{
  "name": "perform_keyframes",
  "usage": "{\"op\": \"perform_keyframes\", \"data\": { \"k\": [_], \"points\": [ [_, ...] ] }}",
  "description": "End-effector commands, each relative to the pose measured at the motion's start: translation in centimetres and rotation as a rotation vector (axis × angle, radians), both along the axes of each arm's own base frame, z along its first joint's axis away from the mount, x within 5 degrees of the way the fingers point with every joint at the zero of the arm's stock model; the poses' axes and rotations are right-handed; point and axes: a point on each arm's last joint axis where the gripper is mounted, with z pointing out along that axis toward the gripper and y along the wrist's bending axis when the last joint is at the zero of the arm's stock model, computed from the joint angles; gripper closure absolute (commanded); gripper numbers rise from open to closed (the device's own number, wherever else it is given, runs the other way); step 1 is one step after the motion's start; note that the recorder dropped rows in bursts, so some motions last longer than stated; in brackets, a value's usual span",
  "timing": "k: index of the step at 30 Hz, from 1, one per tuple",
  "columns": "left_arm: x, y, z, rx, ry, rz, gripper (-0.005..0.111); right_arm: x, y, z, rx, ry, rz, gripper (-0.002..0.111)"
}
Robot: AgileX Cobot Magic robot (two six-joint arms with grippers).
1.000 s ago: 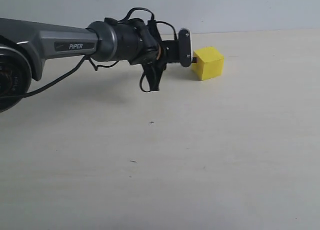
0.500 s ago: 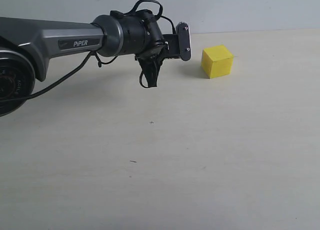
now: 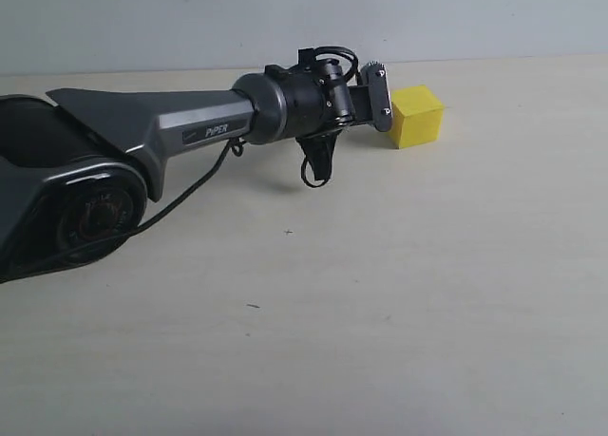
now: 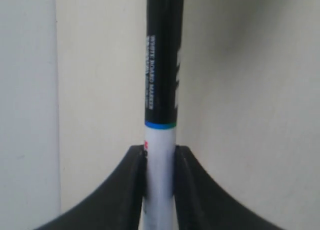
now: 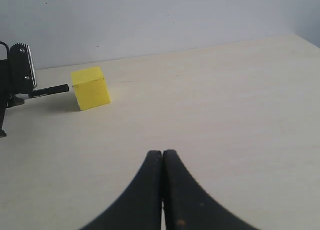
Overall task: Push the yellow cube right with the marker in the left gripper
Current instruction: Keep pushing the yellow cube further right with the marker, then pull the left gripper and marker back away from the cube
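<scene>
The yellow cube (image 3: 418, 116) rests on the table at the back, right of centre. My left gripper (image 3: 380, 96) is just to its left, at cube height. It is shut on the marker (image 4: 164, 64), black cap pointing out and white barrel between the fingers (image 4: 134, 175). In the exterior view the marker is hidden behind the gripper. In the right wrist view the marker's black end (image 5: 50, 90) points at the yellow cube (image 5: 90, 87) and reaches almost to its side; I cannot tell whether they touch. My right gripper (image 5: 162, 152) is shut and empty, well short of the cube.
The dark grey left arm (image 3: 171, 132) stretches in from the left, with a black cable loop (image 3: 313, 165) hanging below the wrist. The pale table (image 3: 380, 293) runs back to a plain wall (image 3: 475, 18).
The cube slid a little to the right a second ago, then stayed. The left gripper stayed close by, and has now turned a little and moved slightly down, still beside the cube's left face.
</scene>
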Motion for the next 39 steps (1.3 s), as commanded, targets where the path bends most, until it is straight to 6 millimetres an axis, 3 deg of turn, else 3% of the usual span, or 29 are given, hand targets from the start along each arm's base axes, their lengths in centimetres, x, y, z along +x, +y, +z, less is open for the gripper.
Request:
{"op": "perform_keyframes", "data": {
  "k": [1, 3, 6, 12, 16, 26, 35, 39],
  "points": [
    [0.4, 0.4, 0.5, -0.006, -0.036, 0.054, 0.107, 0.0, 0.0, -0.1, -0.001, -0.004, -0.004, 0.108],
    [1.4, 1.6, 0.7, 0.011, -0.062, 0.081, 0.107, 0.0, 0.0, -0.1, -0.001, -0.004, 0.005, 0.108],
    [3.2, 3.6, 0.5, 0.093, -0.048, -0.038, 0.107, 0.0, 0.1, -0.1, -0.001, -0.004, 0.021, 0.108],
    [4.3, 3.5, 0.7, 0.047, -0.080, -0.233, 0.107, 0.0, 0.1, -0.1, -0.001, -0.004, 0.021, 0.108],
    [4.5, 3.6, 0.1, 0.181, -0.090, -0.394, 0.107, 0.0, 0.1, -0.1, -0.001, -0.004, 0.021, 0.108],
    [5.0, 3.5, 0.4, 0.167, -0.134, -0.505, 0.107, 0.0, 0.1, -0.1, -0.001, -0.004, 0.021, 0.108],
    [6.1, 3.9, 0.6, 0.167, -0.270, -0.605, 0.107, 0.0, 0.1, 0.0, -0.003, -0.015, 0.021, 0.108],
    [6.9, 3.9, 0.3, 0.091, -0.401, -0.658, 0.107, 0.0, 0.1, -0.1, -0.002, -0.006, 0.021, 0.108]
  ]
}}
